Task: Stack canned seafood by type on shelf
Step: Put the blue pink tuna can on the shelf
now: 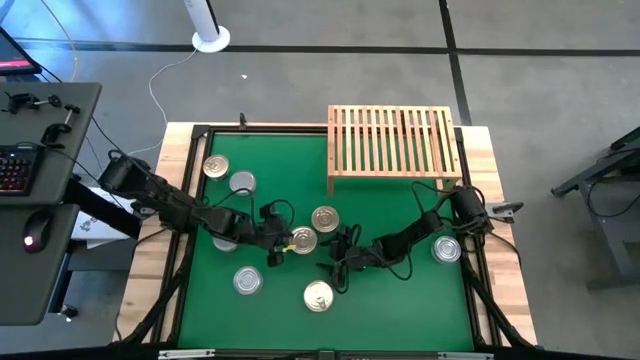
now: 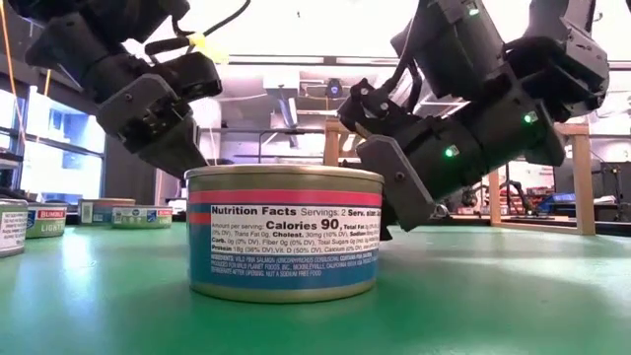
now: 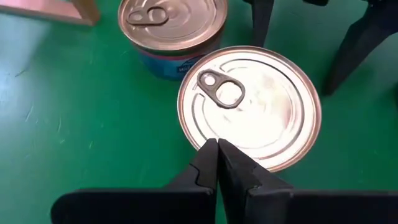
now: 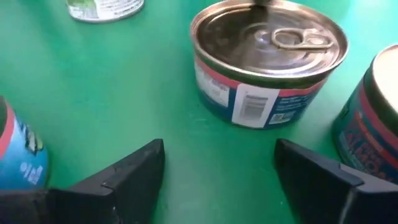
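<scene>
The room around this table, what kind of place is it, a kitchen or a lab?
Probably a robotics lab: two arms work over a green-topped table, a side desk holds a keyboard and mouse, and the floor is bare concrete.

The right hand (image 4: 219,180) is seen with its two dark fingers (image 4: 124,174) spread apart above the green tabletop (image 4: 124,81). A pull-tab tin (image 4: 267,62) stands ahead of the gap, untouched. Parts of other tins (image 4: 370,118) are seen at the edges.

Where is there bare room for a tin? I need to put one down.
The shelf top is bare, as is the green mat beside it and the mat's front right corner. The middle is crowded: tins between the left gripper and right gripper.
</scene>
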`<control>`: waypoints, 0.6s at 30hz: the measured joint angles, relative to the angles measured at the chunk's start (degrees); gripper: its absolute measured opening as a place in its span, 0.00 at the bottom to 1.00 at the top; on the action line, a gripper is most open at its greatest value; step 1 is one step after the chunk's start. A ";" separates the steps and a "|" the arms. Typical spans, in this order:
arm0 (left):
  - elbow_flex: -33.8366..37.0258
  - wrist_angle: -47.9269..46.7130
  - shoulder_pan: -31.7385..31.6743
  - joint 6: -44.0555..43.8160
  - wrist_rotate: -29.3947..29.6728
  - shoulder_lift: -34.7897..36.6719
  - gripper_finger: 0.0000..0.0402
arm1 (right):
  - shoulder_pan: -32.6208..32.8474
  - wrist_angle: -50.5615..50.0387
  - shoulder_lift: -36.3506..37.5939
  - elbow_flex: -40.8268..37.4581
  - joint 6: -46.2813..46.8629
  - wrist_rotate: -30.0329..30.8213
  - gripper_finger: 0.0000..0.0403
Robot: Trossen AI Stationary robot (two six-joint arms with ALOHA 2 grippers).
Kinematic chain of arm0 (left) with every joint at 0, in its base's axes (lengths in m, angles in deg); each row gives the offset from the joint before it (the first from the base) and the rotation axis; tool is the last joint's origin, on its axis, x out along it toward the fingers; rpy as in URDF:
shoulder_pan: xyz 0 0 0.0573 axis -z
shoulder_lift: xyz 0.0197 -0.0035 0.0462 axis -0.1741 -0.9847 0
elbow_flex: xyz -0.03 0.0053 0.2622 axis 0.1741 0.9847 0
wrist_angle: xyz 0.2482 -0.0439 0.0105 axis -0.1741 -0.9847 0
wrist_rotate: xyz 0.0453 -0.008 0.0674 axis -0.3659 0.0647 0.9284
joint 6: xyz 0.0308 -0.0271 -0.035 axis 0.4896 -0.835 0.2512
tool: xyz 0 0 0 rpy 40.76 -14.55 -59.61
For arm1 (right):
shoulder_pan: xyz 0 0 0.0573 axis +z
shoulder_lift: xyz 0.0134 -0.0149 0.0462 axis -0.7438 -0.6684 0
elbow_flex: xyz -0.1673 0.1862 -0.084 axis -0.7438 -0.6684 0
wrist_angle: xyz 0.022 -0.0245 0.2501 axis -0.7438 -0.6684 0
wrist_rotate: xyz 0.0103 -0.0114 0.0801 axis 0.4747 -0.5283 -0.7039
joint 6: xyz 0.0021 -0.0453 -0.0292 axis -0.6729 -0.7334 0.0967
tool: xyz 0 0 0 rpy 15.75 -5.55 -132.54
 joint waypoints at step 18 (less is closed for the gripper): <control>0.07 23.25 0.11 2.06 -5.81 -13.18 0.00 | -4.21 3.72 0.00 0.00 -1.11 -2.35 0.98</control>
